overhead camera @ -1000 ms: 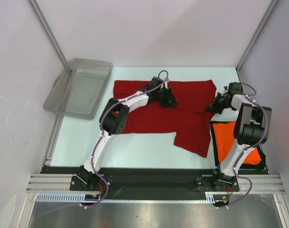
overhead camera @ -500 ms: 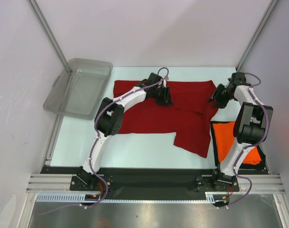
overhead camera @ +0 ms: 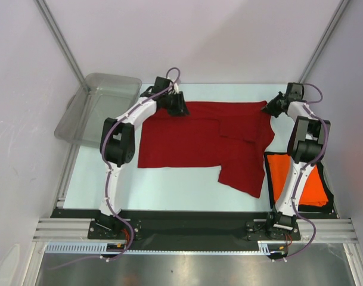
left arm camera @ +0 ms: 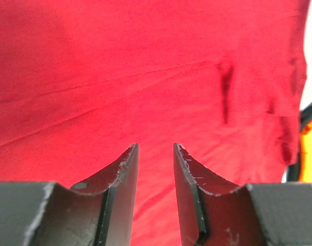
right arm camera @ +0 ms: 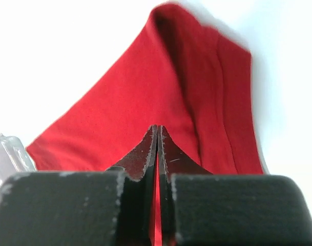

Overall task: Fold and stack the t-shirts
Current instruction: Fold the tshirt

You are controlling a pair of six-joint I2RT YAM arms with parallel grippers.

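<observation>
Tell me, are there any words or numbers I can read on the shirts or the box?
No text can be read anywhere.
The dark red t-shirt is plain.
The orange t-shirt is plain.
The grey tub shows no label.

Translucent grey plastic tub point(overhead camera: 112, 78) is seen at the far-left corner, set askew, overhanging the left edge of pale table point(overhead camera: 181, 193). Black base plate point(overhead camera: 193, 218) and aluminium rail point(overhead camera: 193, 231) are seen along the near edge. Two slanted frame posts point(overhead camera: 59, 39) are seen behind.
</observation>
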